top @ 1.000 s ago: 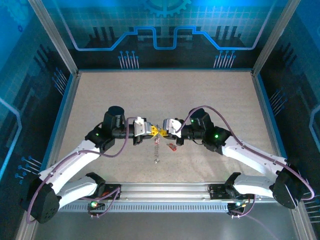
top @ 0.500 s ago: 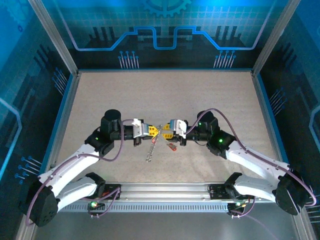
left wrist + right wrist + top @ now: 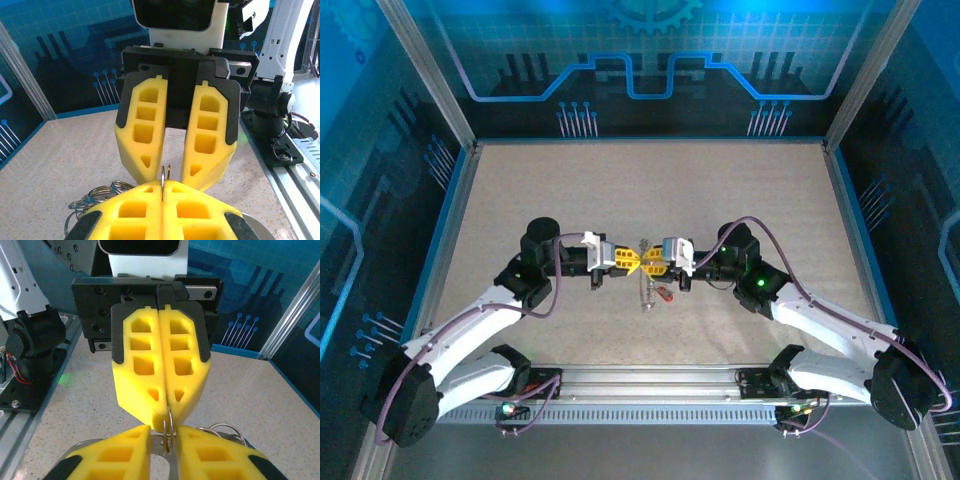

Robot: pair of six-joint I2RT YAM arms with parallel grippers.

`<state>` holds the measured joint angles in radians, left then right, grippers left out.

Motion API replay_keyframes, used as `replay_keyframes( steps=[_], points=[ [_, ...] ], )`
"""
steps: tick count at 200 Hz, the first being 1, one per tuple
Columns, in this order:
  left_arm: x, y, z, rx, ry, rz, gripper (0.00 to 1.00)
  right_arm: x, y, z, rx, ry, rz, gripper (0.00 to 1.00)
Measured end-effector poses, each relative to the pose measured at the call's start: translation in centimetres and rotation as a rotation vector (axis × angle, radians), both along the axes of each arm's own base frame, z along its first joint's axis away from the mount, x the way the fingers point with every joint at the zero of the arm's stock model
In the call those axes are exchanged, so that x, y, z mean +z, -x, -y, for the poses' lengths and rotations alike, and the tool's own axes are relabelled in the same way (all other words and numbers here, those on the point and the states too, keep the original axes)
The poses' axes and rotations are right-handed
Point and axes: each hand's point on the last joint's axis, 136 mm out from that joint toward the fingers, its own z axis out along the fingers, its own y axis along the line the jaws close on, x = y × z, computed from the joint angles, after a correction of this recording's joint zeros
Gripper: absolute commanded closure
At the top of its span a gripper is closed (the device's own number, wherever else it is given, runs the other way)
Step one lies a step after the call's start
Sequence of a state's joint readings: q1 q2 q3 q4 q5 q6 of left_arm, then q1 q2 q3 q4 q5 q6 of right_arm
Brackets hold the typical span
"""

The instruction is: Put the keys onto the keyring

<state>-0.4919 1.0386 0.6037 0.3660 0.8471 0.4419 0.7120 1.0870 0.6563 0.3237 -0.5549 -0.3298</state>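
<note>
The keyring [image 3: 643, 247] is a thin silvery loop held edge-on between the two facing grippers. My left gripper [image 3: 163, 186] is shut on its rim [image 3: 163, 173], also seen from the right wrist [image 3: 168, 416]. My right gripper [image 3: 164, 433] stands slightly open, and the ring's coils [image 3: 167, 436] sit in the gap between its fingers without being clamped. A chain of smaller rings [image 3: 644, 292] dangles from the keyring towards the table. One red-headed key [image 3: 663, 293] lies on the table just right of that chain. The other key is hidden.
Loose linked rings hang beside the fingers [image 3: 95, 196] [image 3: 223, 430]. The speckled beige table [image 3: 650, 190] is bounded by blue-lit walls and a metal rail [image 3: 650, 385] at the near edge, where both arm bases sit.
The meeting point of the two grippers has shifted slightly right and farther from the rail. The dangling chain swung from the lower left to hang nearly straight down beside the red key.
</note>
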Motion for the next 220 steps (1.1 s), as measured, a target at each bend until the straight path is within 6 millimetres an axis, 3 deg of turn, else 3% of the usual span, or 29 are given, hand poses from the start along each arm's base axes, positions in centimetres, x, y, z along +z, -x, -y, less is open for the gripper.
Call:
replay_keyframes(
  steps=[32, 51, 65, 74, 154, 220],
  points=[
    [0.0, -0.1, -0.1, -0.001, 0.002, 0.001, 1.0, -0.1, -0.3, 0.0, -0.008, -0.005, -0.014, 1.0],
    [-0.1, -0.1, -0.1, 0.001, 0.0, 0.0, 0.99, -0.1, -0.4, 0.0, -0.009, -0.006, -0.014, 1.0],
    [-0.4, -0.1, -0.2, 0.0, -0.01, -0.003, 0.87, -0.2, -0.3, 0.0, -0.009, -0.001, -0.017, 1.0],
    [-0.7, 0.0, -0.2, 0.0, -0.026, 0.002, 0.86, -0.5, -0.3, 0.0, -0.008, 0.008, -0.02, 1.0],
    [-2.9, 0.0, -0.6, 0.001, -0.156, -0.018, 0.84, -2.8, -0.3, 0.7, -0.035, 0.109, -0.017, 1.0],
    [-4.0, 0.0, -0.5, -0.007, -0.183, -0.055, 0.82, -2.9, 0.0, 0.4, -0.034, 0.129, -0.001, 1.0]
  ],
)
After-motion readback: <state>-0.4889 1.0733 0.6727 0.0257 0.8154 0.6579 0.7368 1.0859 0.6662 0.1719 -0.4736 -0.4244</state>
